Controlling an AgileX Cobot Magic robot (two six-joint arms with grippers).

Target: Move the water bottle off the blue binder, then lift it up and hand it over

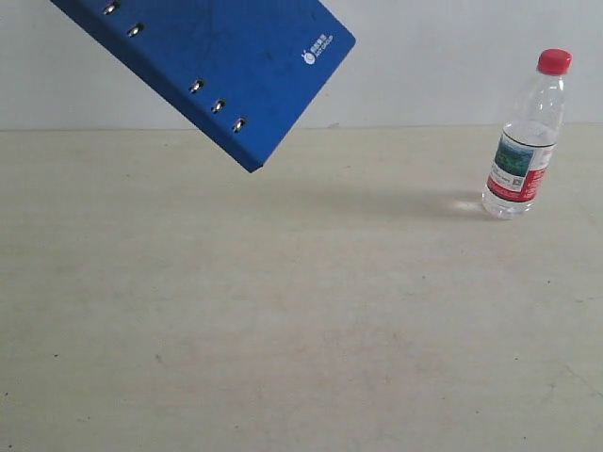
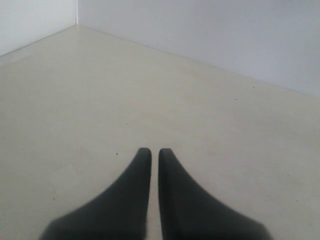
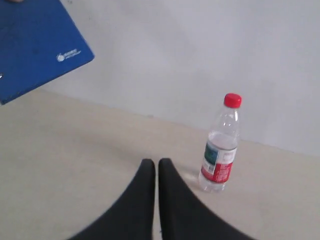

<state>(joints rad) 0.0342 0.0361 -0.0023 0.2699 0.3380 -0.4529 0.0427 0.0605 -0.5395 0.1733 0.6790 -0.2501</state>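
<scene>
Clear water bottle [image 3: 220,152] upright, near closed right hand [image 3: 156,162]

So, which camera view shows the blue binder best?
The exterior view. There the blue binder shows much of its cover, the metal rivets and the white logo, though the top edge cuts it off. The right wrist view shows only one corner with the logo. The left wrist view shows none of it.

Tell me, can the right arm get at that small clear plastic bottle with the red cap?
Probably yes. The clear plastic bottle with the red cap stands upright, nothing between it and the right gripper; the flat blue binder is off to one side. The shut jaws would need opening first.
</scene>
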